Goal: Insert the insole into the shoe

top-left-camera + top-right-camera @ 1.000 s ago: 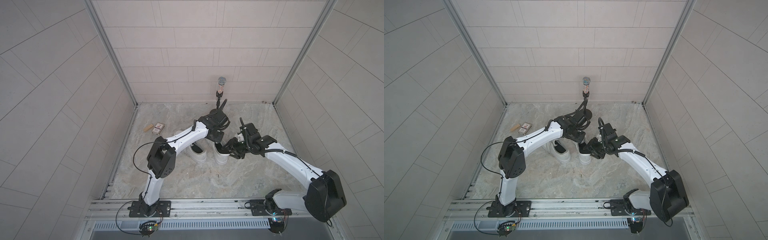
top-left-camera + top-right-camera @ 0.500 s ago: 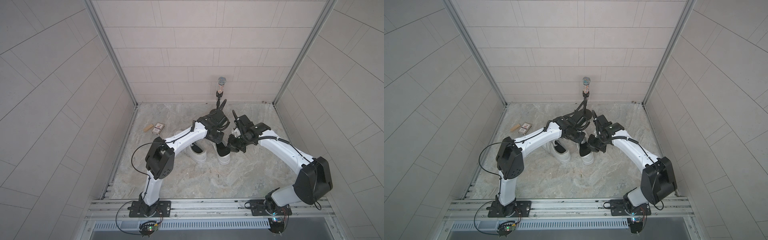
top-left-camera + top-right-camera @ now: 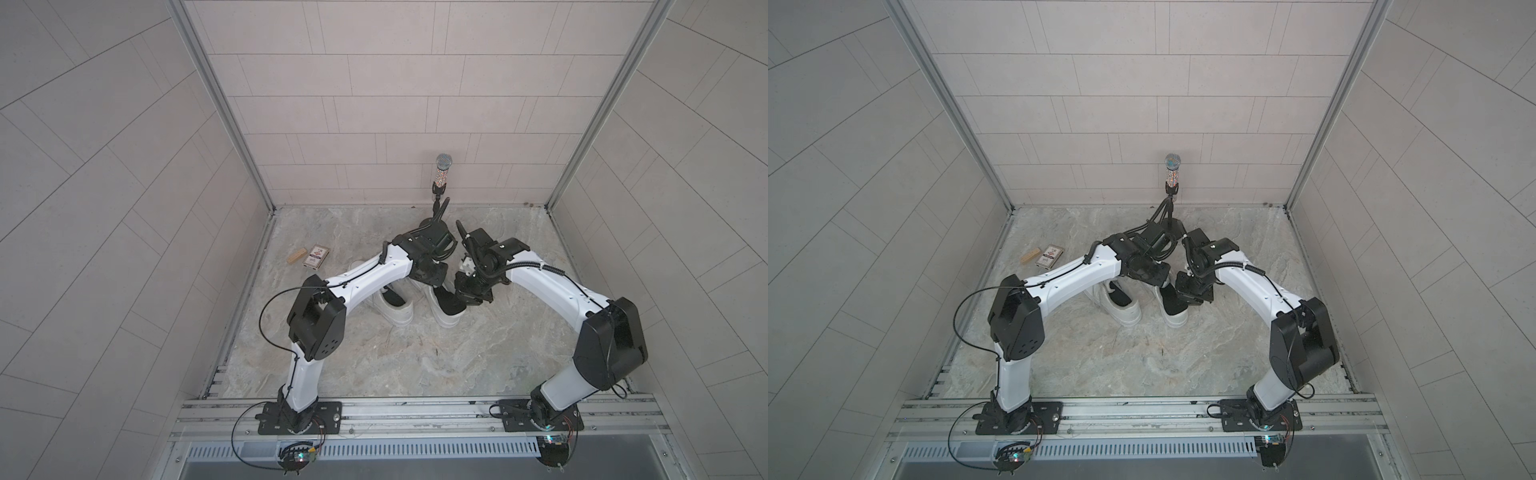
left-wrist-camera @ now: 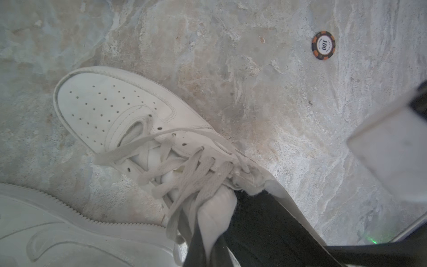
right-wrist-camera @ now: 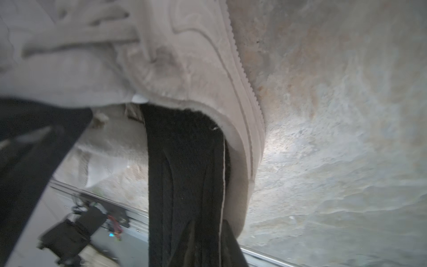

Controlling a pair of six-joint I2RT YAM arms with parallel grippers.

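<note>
Two white shoes stand side by side on the stone floor. The shoe (image 3: 448, 318) (image 3: 1177, 319) nearer my right arm has the black insole (image 3: 451, 303) (image 5: 184, 173) sticking out of its opening. My left gripper (image 3: 432, 277) (image 4: 208, 252) is shut on that shoe's tongue (image 4: 215, 215) and holds it back. In the left wrist view the insole (image 4: 265, 226) lies inside the collar. My right gripper (image 3: 469, 296) (image 5: 208, 247) holds the insole's rear end, with a finger on each side of its edge above the heel.
The other white shoe (image 3: 395, 309) (image 4: 46, 231) sits close beside it. A poker chip (image 4: 323, 45) lies on the floor off to the side of the shoe. A card box (image 3: 316, 257) and a wooden block (image 3: 296, 255) lie at the back left. A microphone on a stand (image 3: 443, 170) rises at the back wall.
My right arm has swung its elbow up and toward the back wall, and its gripper now sits over the shoe's heel with the insole. The left arm has kept still.
</note>
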